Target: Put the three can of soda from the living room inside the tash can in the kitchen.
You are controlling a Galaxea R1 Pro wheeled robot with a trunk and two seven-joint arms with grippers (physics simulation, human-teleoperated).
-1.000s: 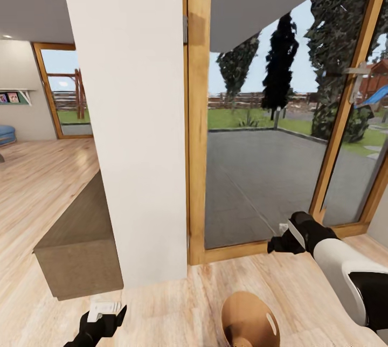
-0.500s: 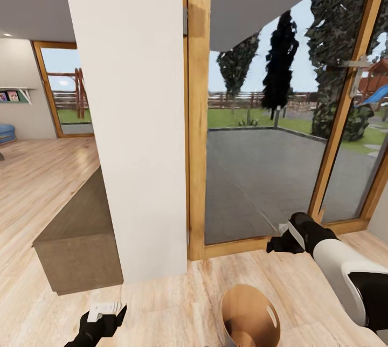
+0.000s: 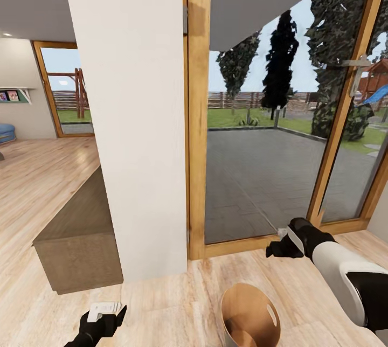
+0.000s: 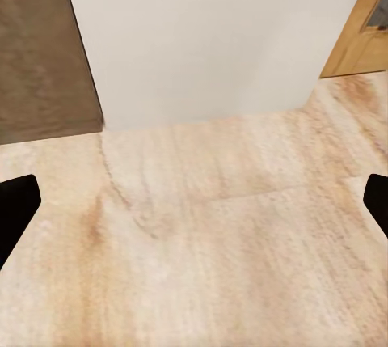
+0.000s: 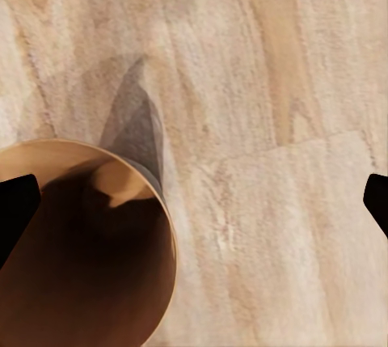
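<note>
The bin (image 3: pixel 249 317) stands on the wood floor (image 3: pixel 178 304) at the bottom centre of the head view, its brown inside open to the camera and its lower part cut by the frame edge. The right end effector (image 3: pixel 275 249) hangs up and to the right of the bin in that frame, near it but not touching, in front of the glass door (image 3: pixel 264 137). In the right wrist view the bin (image 5: pixel 77 250) fills the lower left corner, with the two black fingertips (image 5: pixel 18 205) at the left and right edges of the frame, far apart and with nothing between them; the near fingertip overlaps the bin's rim in the picture, and the rest of the span lies over bare floor (image 5: pixel 267 145).

The left end effector (image 3: pixel 105 317) sits at the lower left of the head view, well apart from the bin, which lies to its right in the frame. In the left wrist view its fingertips (image 4: pixel 16 209) also stand wide apart at the frame edges, holding nothing, over floor (image 4: pixel 218 234) just in front of a white pillar (image 4: pixel 210 31).

In the head view the pillar (image 3: pixel 134 110) fills the centre left, with a brown block (image 3: pixel 81 239) against its left side. No can is visible inside the bin from these angles.
</note>
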